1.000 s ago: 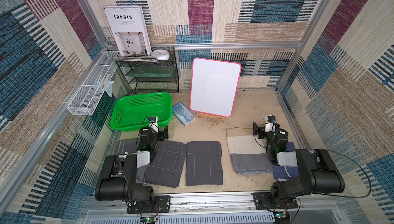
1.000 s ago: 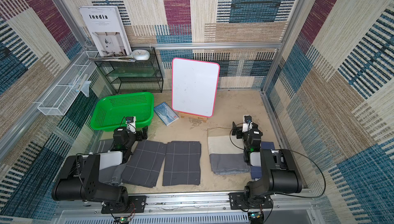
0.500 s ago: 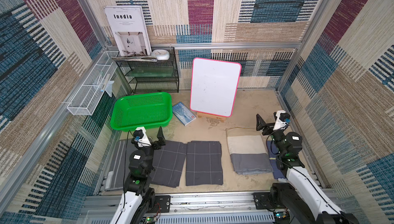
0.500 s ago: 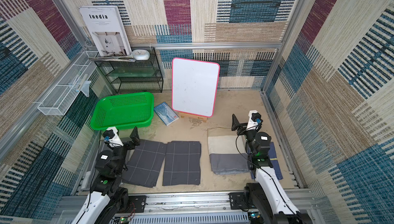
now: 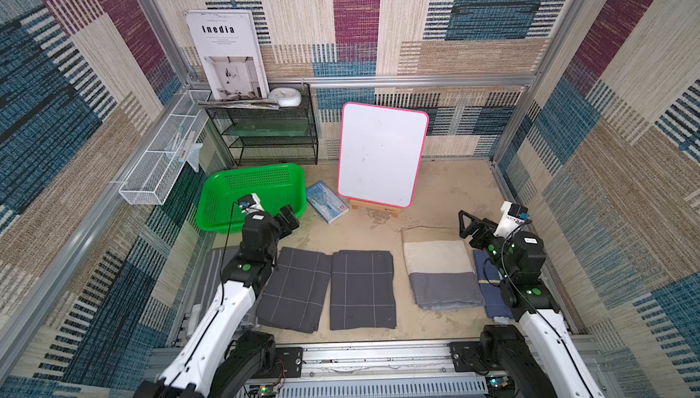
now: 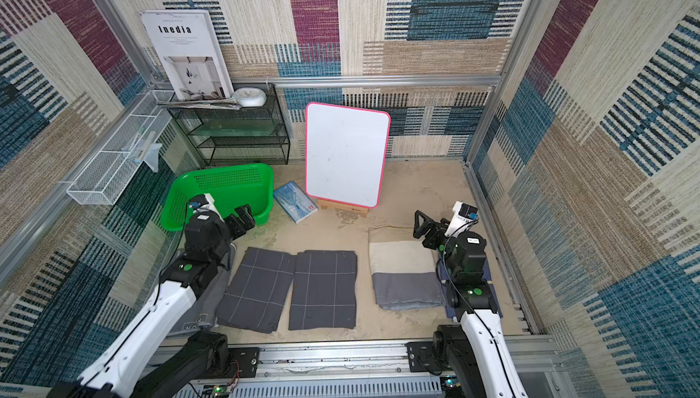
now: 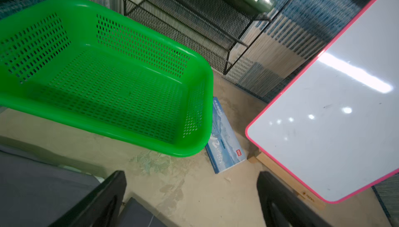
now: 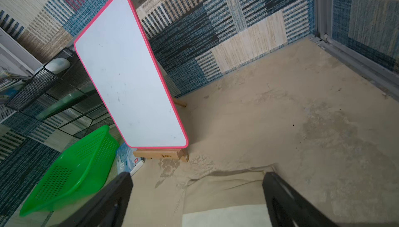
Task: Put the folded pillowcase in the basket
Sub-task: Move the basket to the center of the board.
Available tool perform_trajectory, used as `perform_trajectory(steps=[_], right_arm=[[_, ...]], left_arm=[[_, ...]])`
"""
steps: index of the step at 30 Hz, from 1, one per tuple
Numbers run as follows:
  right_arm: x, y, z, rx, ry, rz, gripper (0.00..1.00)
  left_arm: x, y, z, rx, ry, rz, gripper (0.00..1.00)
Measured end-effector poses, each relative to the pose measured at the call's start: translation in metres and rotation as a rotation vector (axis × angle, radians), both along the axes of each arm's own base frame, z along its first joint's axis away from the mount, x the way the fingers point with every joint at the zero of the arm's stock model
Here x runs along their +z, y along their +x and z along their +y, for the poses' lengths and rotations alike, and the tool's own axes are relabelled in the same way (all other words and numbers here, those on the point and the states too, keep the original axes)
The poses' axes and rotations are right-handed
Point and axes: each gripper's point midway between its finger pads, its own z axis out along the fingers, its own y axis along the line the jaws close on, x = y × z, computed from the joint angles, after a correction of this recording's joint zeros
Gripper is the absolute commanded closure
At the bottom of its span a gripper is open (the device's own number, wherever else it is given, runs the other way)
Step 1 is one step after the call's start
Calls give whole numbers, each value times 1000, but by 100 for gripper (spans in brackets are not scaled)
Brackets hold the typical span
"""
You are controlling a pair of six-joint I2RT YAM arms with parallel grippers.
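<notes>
A robot-lab test cell: aluminium frame, carpet-tile walls, and a mounting rail along the front.

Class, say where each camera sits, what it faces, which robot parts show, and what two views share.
Top views: high over the front rail, looking down; both arms show.
Left wrist: on left arm, facing basket and whiteboard; open left gripper shows.
Right wrist: on right arm, facing whiteboard and beige cloth; open right gripper shows.
Shared: both wrists see basket, whiteboard.

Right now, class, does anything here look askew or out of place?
The left grey checked cloth lies tilted beside its straight neighbour. A blue box sits crooked next to the green basket. Nothing looks spilled.
</notes>
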Motion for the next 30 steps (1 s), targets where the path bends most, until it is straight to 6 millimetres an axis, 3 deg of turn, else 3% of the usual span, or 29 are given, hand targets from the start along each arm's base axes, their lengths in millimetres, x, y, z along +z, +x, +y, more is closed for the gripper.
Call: perform_trajectory(steps=[5, 11, 15, 21, 30], right_arm=[[-17, -7, 11, 53, 5, 47, 1], [-33, -20, 25, 116, 8, 78, 1], [-49, -26, 35, 151, 5, 113, 1], [-69, -34, 58, 229, -3, 169, 1], [-83, -32, 75, 249, -40, 219, 1]], left_arm=[[-13, 55, -13, -47, 45, 160, 1], [-64, 96, -20, -104, 79, 353, 1], [-92, 121, -37, -180, 54, 433, 1], [-123, 132, -62, -278, 11, 505, 4], [-136, 118, -95, -377, 16, 531, 18]])
